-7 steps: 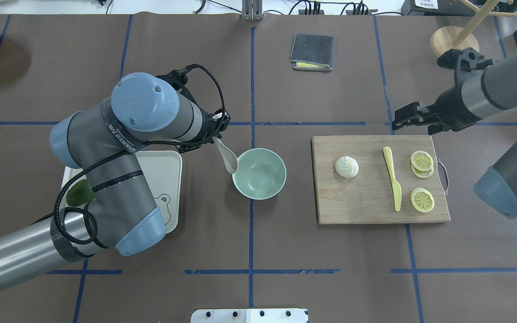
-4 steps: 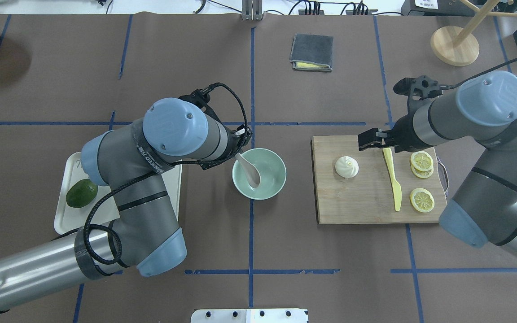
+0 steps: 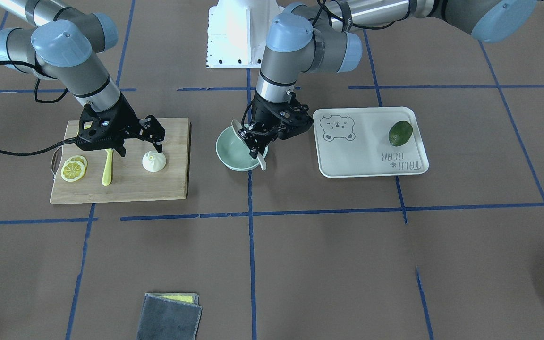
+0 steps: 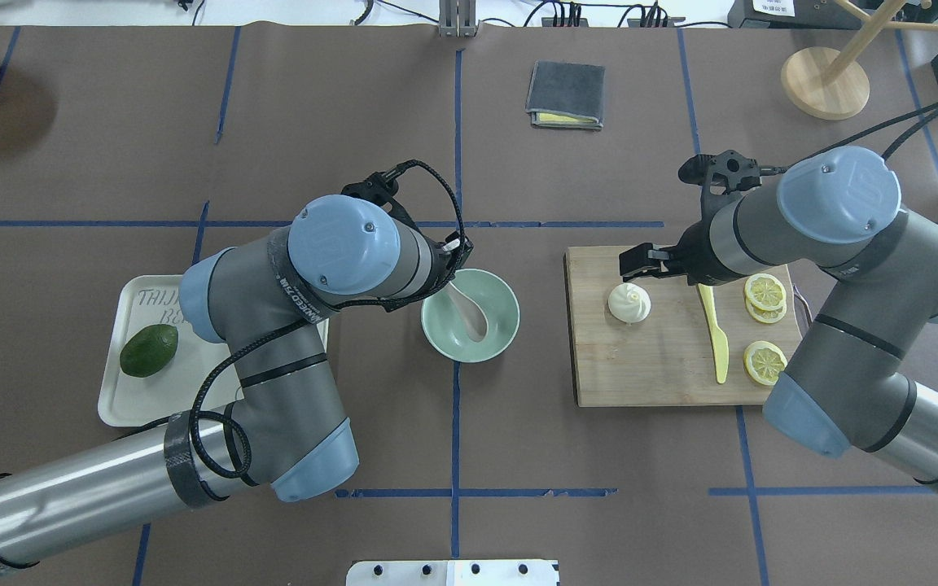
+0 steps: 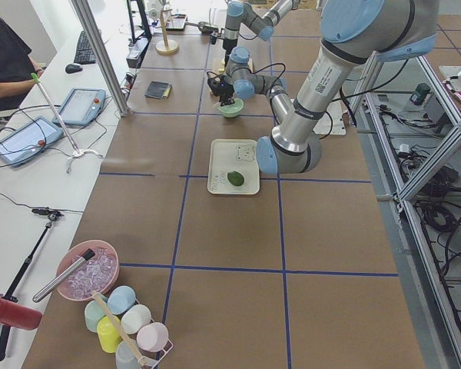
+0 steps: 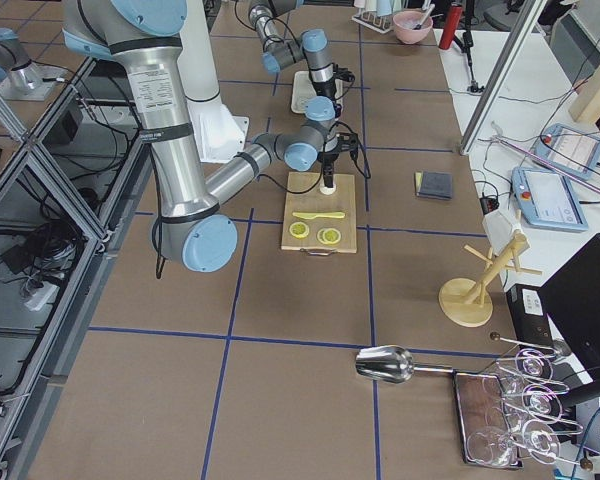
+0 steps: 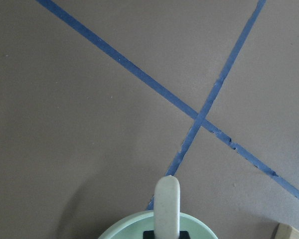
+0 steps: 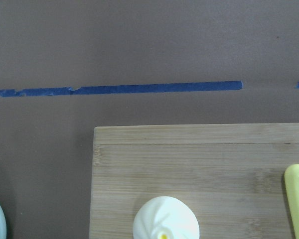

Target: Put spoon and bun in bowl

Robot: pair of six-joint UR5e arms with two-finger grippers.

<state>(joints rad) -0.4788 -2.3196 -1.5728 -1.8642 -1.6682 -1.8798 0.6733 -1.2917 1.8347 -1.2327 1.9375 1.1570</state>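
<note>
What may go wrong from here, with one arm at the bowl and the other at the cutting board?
1. The spoon, held in the left gripper, shows its end at the rim of the bowl in the front view; released so, it might tip out.
2. The right gripper hangs open by the bun, close to the yellow knife; coming down, it might push the knife.

Spoon (image 7: 167, 206) above bowl (image 7: 127, 230) — crossed tape (image 7: 199, 119)

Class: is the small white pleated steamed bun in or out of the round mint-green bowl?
Out: the bun sits on the wooden cutting board, apart from the bowl.
</note>
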